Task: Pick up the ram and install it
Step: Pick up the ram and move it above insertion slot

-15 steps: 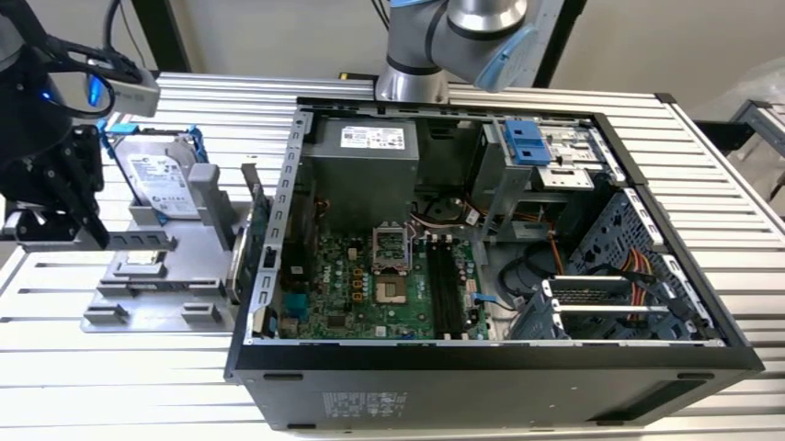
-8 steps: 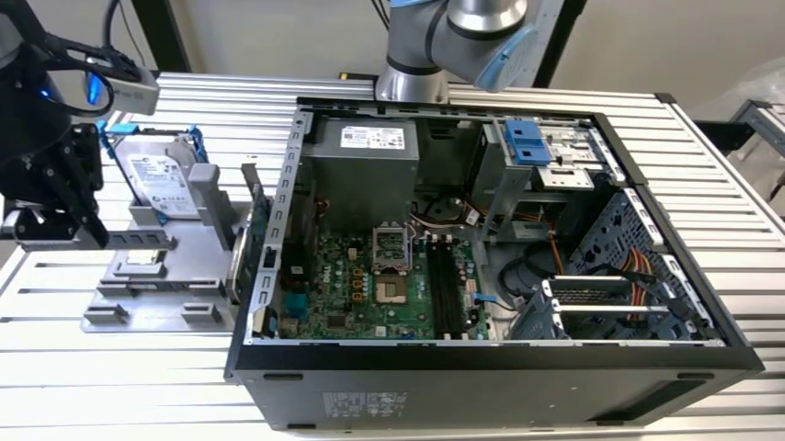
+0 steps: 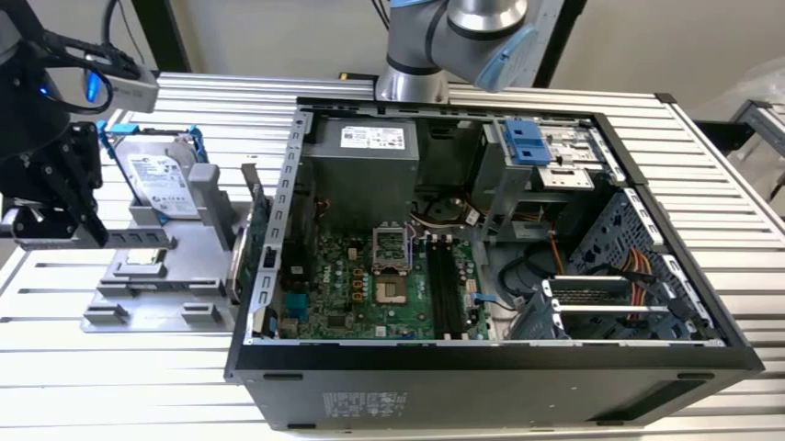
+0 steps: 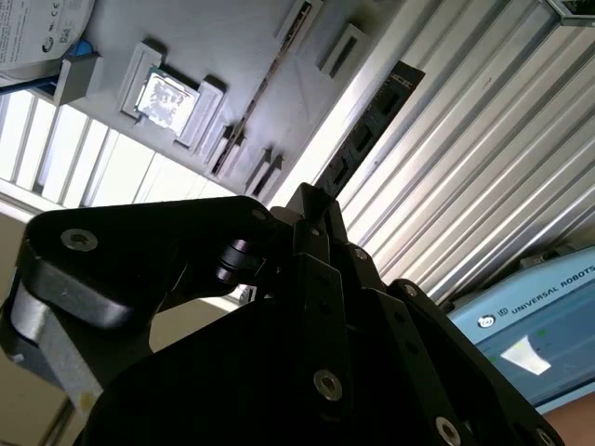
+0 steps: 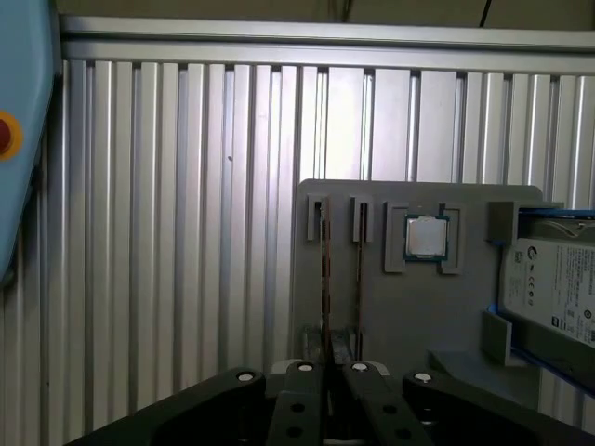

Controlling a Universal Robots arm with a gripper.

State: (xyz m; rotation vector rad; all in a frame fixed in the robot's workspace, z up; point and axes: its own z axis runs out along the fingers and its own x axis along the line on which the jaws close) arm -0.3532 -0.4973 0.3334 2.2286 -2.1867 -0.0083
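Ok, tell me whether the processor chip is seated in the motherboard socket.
No, in the first wrist view the processor chip lies in a recess of the grey holder, next to the hard drive.

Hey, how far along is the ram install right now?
Done: one ram stick is picked up. The other ram stick stands in the gray holder, and the motherboard's black memory slots look empty. In hand: the claw is above the holder, with a ram stick in it. Left: the carry to the motherboard and the install.

The arm [image 3: 424,41] holds its gripper [image 4: 311,206] pointing downward.
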